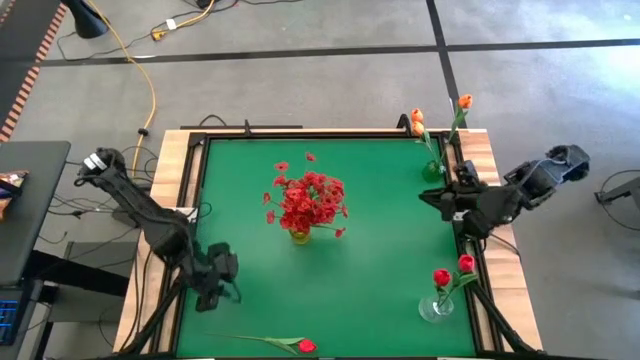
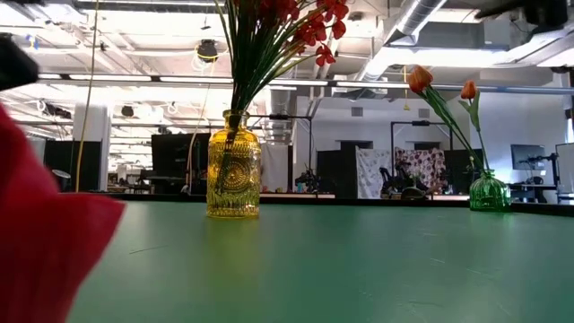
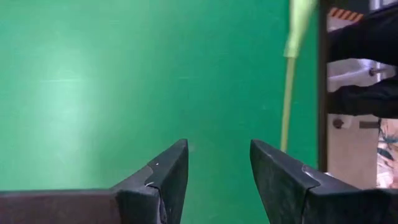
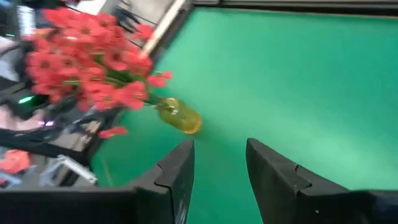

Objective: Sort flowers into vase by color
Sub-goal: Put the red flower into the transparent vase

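Hovering low over the green counter (image 1: 380,220) near its front-left corner, the left gripper (image 3: 219,180) has its fingers parted and empty; one red-pink tulip (image 1: 300,345) lies flat just beside it (stem along the front edge). Right gripper (image 4: 219,180) waits at the right edge, fingers likewise apart, empty. Red sprigs (image 1: 308,200) fill the yellow vase (image 2: 233,175) mid-counter; orange tulips (image 2: 420,81) stand in the green vase (image 2: 490,192); two red-pink tulips occupy the clear vase (image 1: 436,306).

My open left gripper (image 1: 222,283) hangs over bare green mat (image 1: 380,250), with one red tulip on a thin green stem (image 1: 268,342) lying near the front edge. A yellow glass vase of bushy red sprigs (image 1: 303,205) blocks the centre. A green glass vase with orange tulips (image 1: 433,168) and a clear glass vase with red tulips (image 1: 437,303) crowd the right edge beside my right gripper (image 1: 447,203).
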### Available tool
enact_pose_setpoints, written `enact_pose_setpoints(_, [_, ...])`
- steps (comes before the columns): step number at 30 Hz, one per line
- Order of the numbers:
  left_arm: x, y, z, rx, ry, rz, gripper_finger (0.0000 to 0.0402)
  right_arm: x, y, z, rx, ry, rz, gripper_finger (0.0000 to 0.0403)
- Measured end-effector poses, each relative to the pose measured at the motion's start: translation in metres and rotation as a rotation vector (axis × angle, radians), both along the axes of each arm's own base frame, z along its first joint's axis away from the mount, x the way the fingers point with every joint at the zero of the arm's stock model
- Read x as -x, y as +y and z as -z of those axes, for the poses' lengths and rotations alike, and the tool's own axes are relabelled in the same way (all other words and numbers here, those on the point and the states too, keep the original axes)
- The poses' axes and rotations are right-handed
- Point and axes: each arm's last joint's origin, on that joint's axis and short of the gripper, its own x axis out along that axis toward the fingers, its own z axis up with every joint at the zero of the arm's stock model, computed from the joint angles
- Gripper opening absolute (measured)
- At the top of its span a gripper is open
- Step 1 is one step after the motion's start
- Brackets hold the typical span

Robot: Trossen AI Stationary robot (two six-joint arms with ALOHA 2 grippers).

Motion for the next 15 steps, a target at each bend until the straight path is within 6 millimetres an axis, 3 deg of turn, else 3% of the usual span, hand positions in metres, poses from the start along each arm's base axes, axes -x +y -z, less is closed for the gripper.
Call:
enact_pose_setpoints(7, [-0.004, -0.052, 0.021, 0.027, -0.114, 0.068, 0.0160, -0.010, -0.005, 0.005, -0.032, 0.080, 0.003, 0.0171])
enact_pose_setpoints(15, [-0.032, -0.093, 0.056, -0.096, -0.238, 0.148, 0.0154, -0.010, -0.006, 0.005, -0.025, 0.105, -0.037, 0.0171])
